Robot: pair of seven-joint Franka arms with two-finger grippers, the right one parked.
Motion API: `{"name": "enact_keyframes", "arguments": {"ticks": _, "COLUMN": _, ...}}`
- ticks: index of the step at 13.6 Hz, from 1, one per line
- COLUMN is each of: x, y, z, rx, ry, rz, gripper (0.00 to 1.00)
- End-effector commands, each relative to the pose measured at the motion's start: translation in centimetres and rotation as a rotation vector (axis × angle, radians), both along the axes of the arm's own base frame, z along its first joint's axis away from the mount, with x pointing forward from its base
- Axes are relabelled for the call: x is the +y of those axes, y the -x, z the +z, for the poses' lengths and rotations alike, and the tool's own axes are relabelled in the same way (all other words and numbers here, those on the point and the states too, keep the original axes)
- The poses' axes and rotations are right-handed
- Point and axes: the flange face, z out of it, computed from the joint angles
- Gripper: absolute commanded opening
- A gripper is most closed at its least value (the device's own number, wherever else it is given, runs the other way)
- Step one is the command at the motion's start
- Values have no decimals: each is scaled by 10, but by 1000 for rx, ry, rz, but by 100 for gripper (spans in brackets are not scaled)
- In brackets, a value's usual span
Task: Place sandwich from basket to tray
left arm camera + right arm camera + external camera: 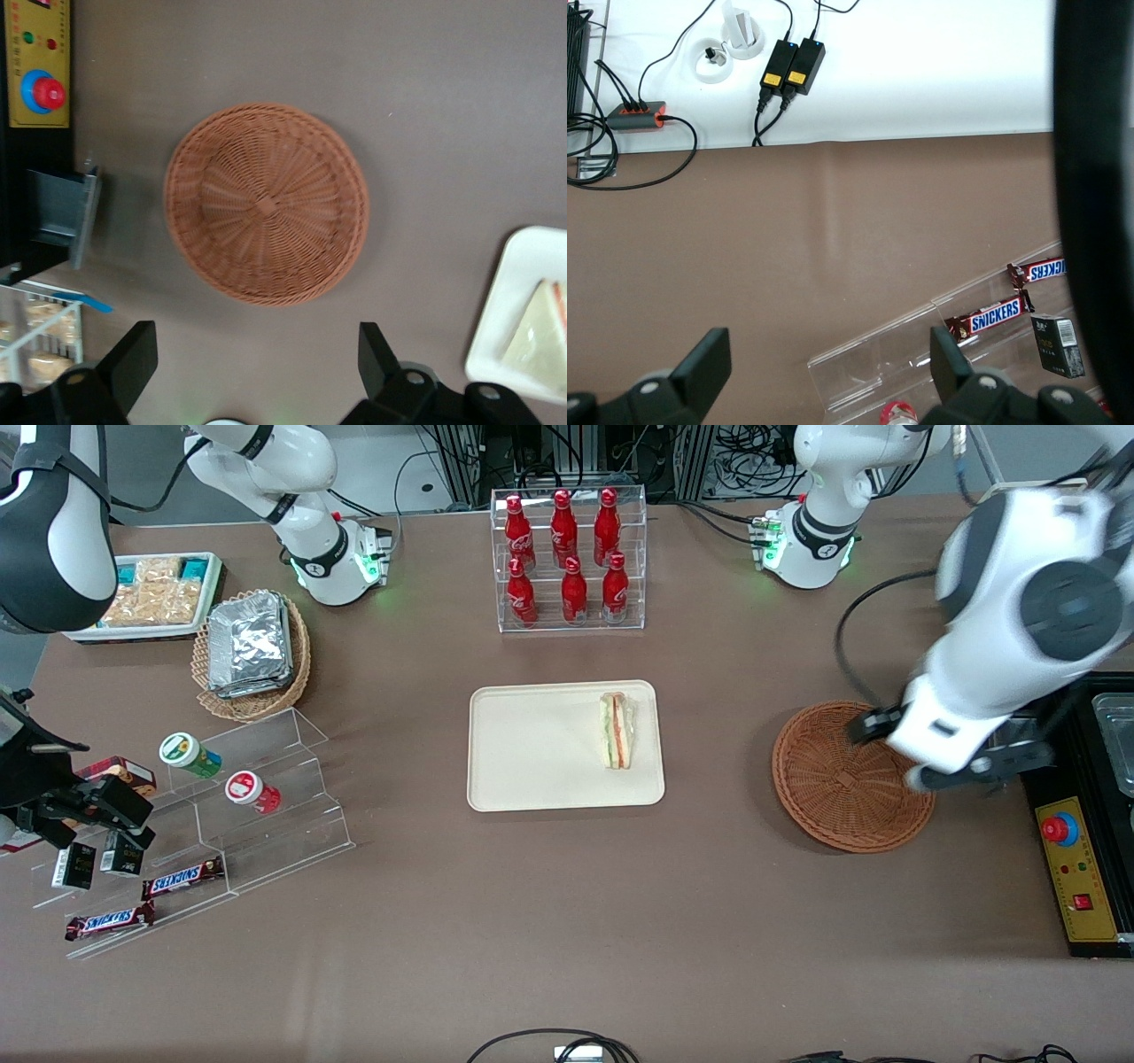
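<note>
Front view shows me the sandwich (617, 731) lying on the tray (532, 744), toward its three o'clock edge. My gripper (952, 766) hangs released above the empty basket (833, 779). Nothing has been placed in the basket.

The word SNICKERS can be read on two brown chocolate bars (182, 878) (109, 921) lying on the lowest steps of the clear stepped stand (266, 815) toward the parked arm's end of the worktop, and again on those bars (996, 314) (1038, 268) in the right wrist view. The red bottles (564, 554) in the clear rack carry white script, too small to read. The hand (257, 376), high above the basket (266, 204), bears no lettering.
</note>
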Motion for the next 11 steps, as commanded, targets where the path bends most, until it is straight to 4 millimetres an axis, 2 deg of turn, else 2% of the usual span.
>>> {"name": "enact_keyframes", "arguments": {"ticks": 1, "x": 37, "y": 22, "z": 28, "rx": 8, "ry": 48, "rz": -85, "gripper": 100}}
{"name": "enact_keyframes", "arguments": {"ticks": 4, "x": 61, "y": 34, "z": 52, "rx": 4, "ry": 83, "rz": -204, "gripper": 100}}
{"name": "enact_keyframes", "arguments": {"ticks": 8, "x": 57, "y": 45, "z": 68, "rx": 7, "ry": 141, "rz": -309, "gripper": 100}}
{"name": "enact_keyframes", "arguments": {"ticks": 11, "x": 53, "y": 45, "z": 67, "rx": 11, "ry": 151, "rz": -314, "gripper": 100}}
